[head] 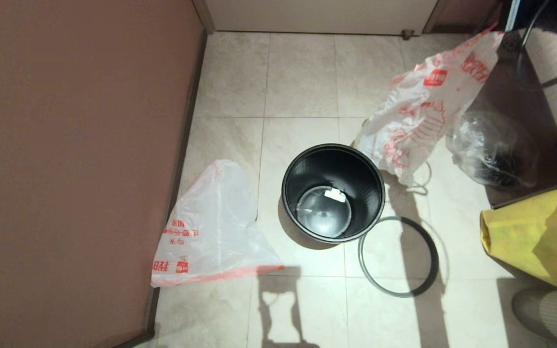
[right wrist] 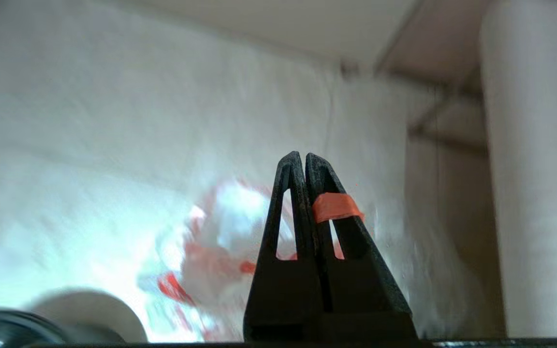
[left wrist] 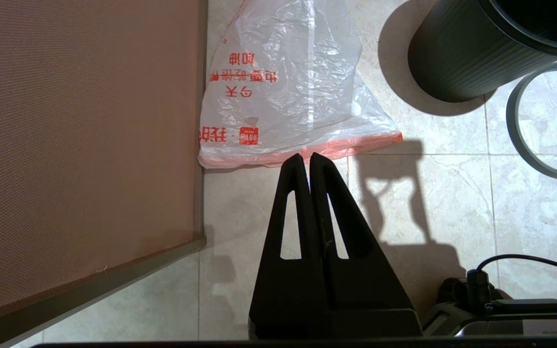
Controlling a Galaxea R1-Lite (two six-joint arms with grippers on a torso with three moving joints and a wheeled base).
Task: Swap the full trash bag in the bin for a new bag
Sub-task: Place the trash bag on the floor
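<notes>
Your right hand [right wrist: 304, 157] has its fingers pressed together on an orange-red handle strip of the full trash bag [head: 421, 113], which is held up with its bottom on the floor [head: 302, 77] just beyond the bin's far-right side. The bin [head: 333, 192] stands unlined mid-floor, its grey ring [head: 398, 255] lying flat just beside it. The new bag [head: 213, 227] lies limp against the left wall [head: 75, 159]. Your left hand [left wrist: 305, 158], fingers together and holding nothing, hovers near that bag's pink-red edge.
</notes>
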